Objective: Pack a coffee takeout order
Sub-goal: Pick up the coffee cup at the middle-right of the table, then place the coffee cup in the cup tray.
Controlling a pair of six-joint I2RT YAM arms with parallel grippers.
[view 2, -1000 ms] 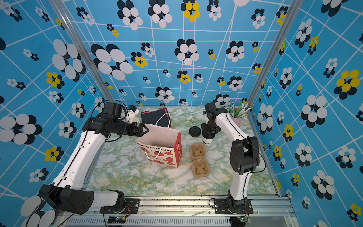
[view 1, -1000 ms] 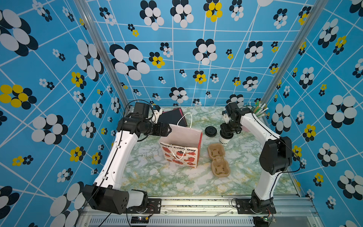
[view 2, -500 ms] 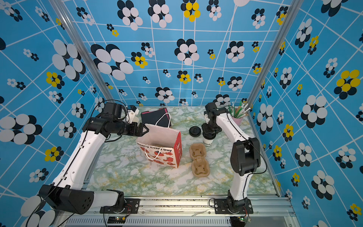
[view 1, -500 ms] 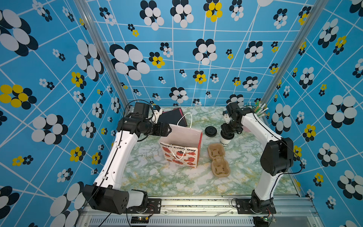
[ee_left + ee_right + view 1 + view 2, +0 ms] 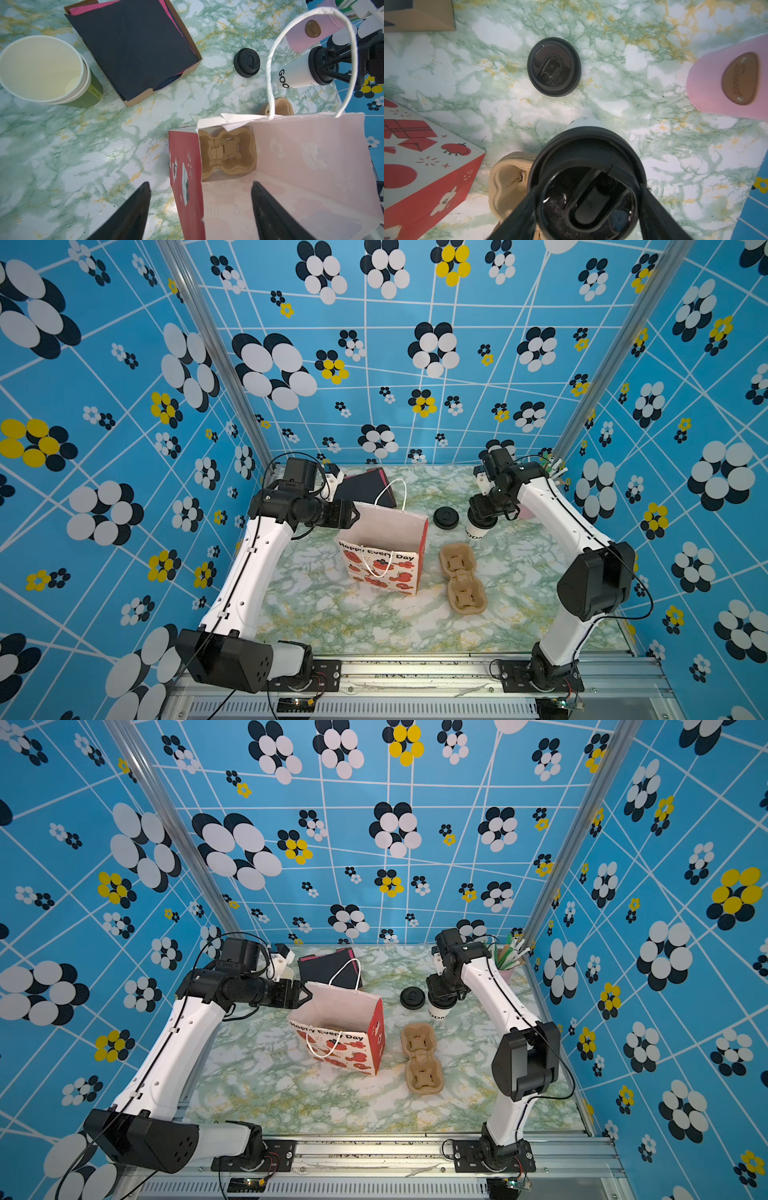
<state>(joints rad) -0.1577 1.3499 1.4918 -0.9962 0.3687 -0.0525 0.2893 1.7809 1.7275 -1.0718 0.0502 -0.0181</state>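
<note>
- Right gripper (image 5: 586, 189): fingers clamp the black lid (image 5: 571, 149) seated on the white paper cup (image 5: 478, 531), which is held off the table at the right, beside a second black lid (image 5: 446, 517).
- Left gripper (image 5: 200, 184): fingers spread wide with the paper bag (image 5: 301, 166) side wall between them, nothing gripped.
- Black napkin (image 5: 133, 45): in cardboard box (image 5: 138, 98), far left.

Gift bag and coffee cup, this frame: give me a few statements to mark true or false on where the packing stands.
1. The white paper cup wears a black lid. True.
2. The gift bag is empty. False: a pulp cup carrier lies at its bottom.
3. A spare black lid lies on the marble table, apart from the cup. True.
4. The left fingers pinch the black napkin. False: they stand apart astride the bag's red side wall, away from the napkin.
5. The right fingers clamp the lidded cup at its top. True.
</note>
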